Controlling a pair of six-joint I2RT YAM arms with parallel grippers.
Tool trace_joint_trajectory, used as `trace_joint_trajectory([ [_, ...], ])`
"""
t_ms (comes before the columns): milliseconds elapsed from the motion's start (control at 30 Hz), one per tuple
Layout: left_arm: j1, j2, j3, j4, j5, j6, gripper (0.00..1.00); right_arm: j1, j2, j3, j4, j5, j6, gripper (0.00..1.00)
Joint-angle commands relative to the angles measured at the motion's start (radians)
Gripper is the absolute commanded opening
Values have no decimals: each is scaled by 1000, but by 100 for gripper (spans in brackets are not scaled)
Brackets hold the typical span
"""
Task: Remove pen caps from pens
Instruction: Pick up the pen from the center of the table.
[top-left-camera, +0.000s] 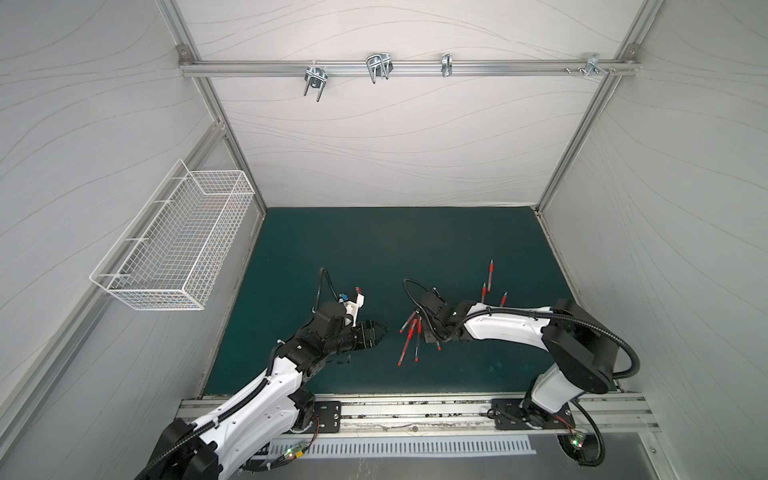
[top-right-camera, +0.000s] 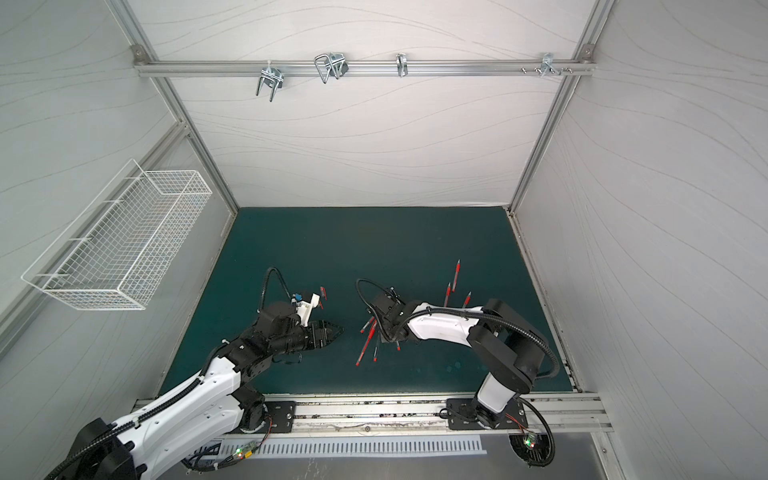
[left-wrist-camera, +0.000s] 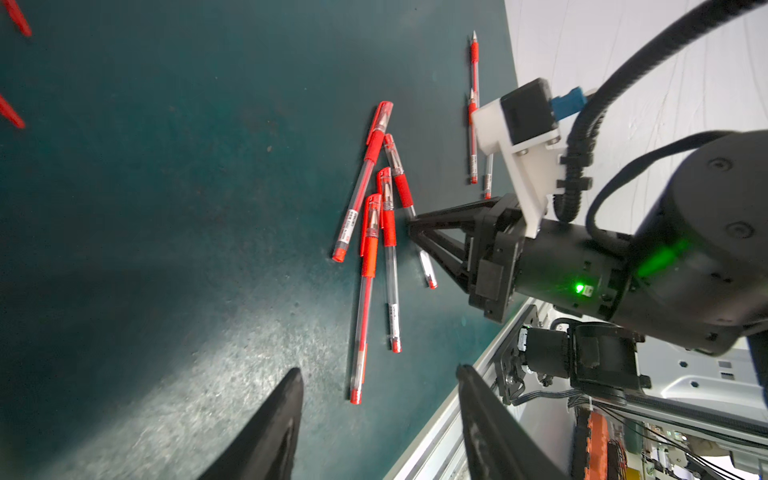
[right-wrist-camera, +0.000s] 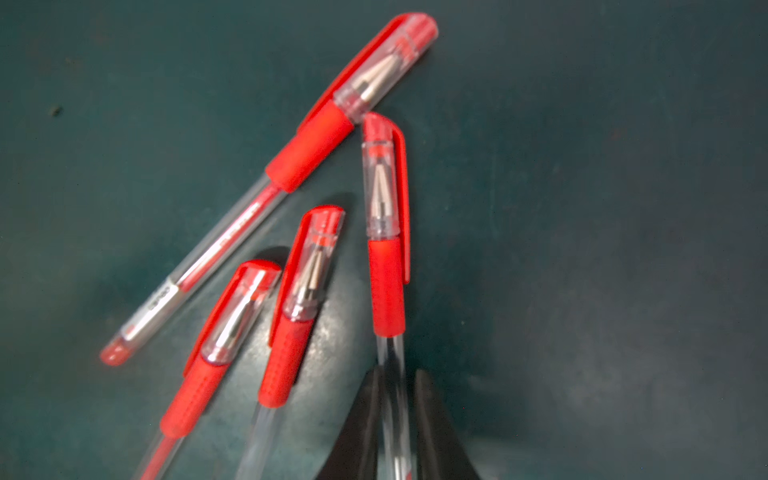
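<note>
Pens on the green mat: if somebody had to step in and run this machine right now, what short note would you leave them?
Left gripper: open, empty, near the pile.
Right gripper: shut on the barrel of a capped pen at the pile's edge; its cap is on.
Pile: four capped pens in all, mid-mat.
Done: three uncapped pens lie beyond the right arm; two loose caps show near the left arm.
Left: four caps to pull off.
</note>
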Motion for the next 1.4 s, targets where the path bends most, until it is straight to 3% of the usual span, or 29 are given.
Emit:
trace_joint_trajectory([
  [0, 6, 22, 48, 33, -3, 4, 60, -20, 9, -17, -23, -9, -5, 11],
  [200, 9, 77, 122, 42, -15, -11, 61, -100, -138, -43, -66, -28, -52, 4],
  [467, 8, 189, 322, 118, -27, -12, 62, -251, -460, -12, -159, -77, -174, 0],
  [667, 9, 263, 426, 248, 11, -16, 64, -274, -690, 2, -47, -165, -305, 0],
  [867, 7, 256, 386, 477, 50, 8, 60, -275, -826, -107, 207, -340, -409, 0],
  [1100, 8, 245, 234, 783, 97, 33, 59, -275, -838, -242, 463, -493, -498, 0],
  [1233, 5, 254, 187, 842, 114, 45, 59, -275, -843, -315, 558, -547, -533, 0],
  [1367, 7, 238, 175, 790, 61, 79, 59, -275, -834, -379, 629, -530, -554, 0],
])
